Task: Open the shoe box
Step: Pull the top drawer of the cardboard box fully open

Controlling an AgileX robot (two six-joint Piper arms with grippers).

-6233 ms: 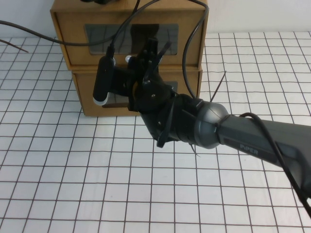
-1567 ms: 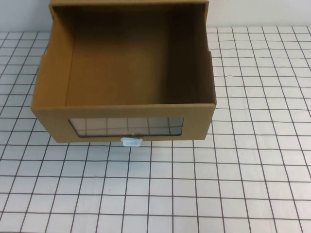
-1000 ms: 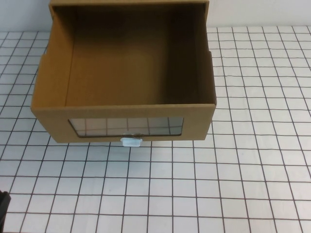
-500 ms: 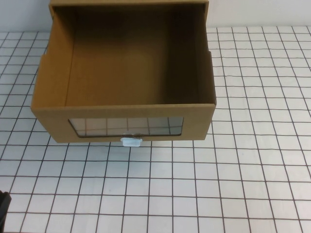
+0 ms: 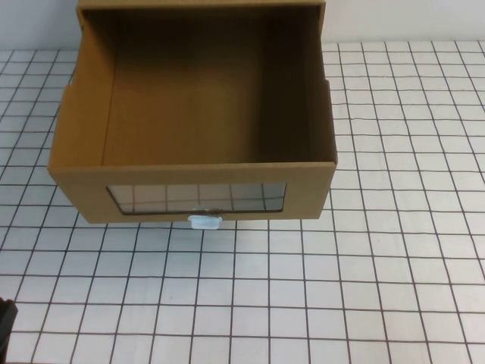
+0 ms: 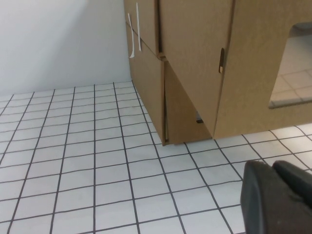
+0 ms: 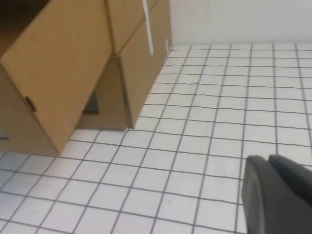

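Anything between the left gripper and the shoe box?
Nothing visible: only table separates the left gripper, at the near left corner, from the shoe box. The right gripper sits off its right side, unobstructed.

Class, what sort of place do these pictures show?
Likely a robot test bench: grid-marked white table, plain white wall, an opened cardboard shoe box. Left gripper sits near-left of it; right gripper is off to its right.

White gridded tabletop (image 5: 379, 265) meets a plain white wall (image 6: 58, 44).
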